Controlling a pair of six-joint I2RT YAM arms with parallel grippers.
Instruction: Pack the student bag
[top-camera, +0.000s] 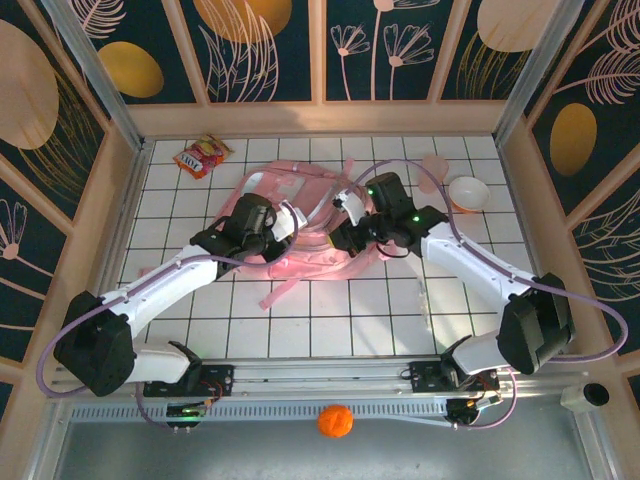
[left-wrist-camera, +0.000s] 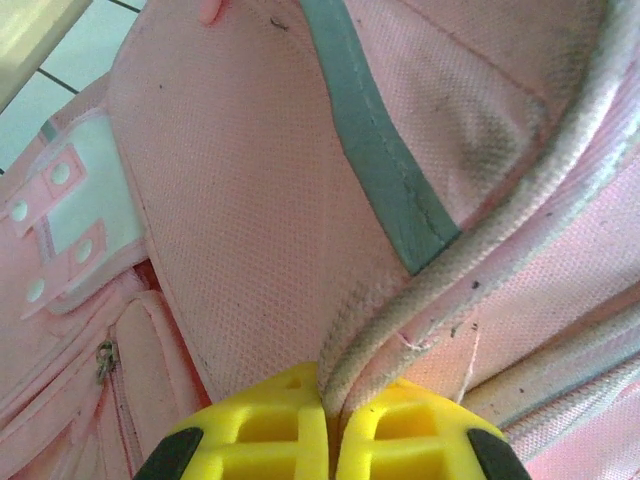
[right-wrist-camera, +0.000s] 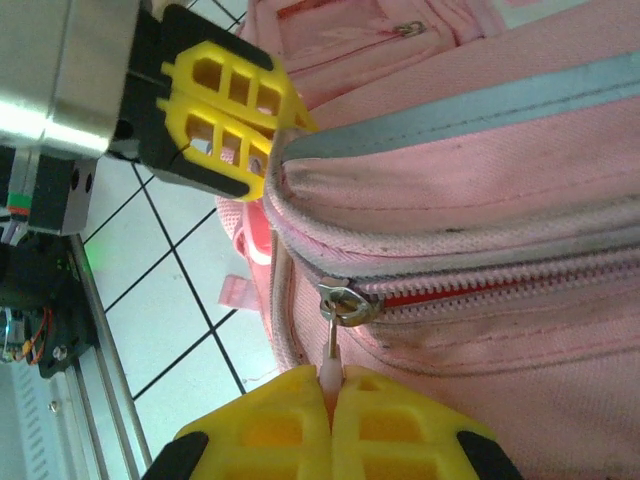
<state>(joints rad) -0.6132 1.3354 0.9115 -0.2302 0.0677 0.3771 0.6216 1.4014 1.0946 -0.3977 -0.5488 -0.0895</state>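
Note:
The student bag (top-camera: 300, 195), a large pale-pink backpack, lies in the middle of the tiled table. My left gripper (top-camera: 288, 232) is at its near-left side. In the left wrist view it (left-wrist-camera: 332, 425) is shut on the bag's corded piping (left-wrist-camera: 400, 325), beside a grey trim strip (left-wrist-camera: 375, 150). My right gripper (top-camera: 346, 238) is at the bag's near-right side. In the right wrist view it (right-wrist-camera: 331, 415) is shut on the pink zip pull (right-wrist-camera: 330, 372), which hangs from the metal slider (right-wrist-camera: 343, 303). The zip (right-wrist-camera: 500, 285) runs to the right with a thin red line showing along it. The left gripper's yellow fingers (right-wrist-camera: 225, 110) pinch the bag's edge close by.
A red-orange snack packet (top-camera: 203, 155) lies at the back left. A white bowl (top-camera: 468, 192) and a pink cup (top-camera: 433, 164) sit at the back right. An orange ball (top-camera: 335, 421) rests below the front rail. Wooden walls enclose the table.

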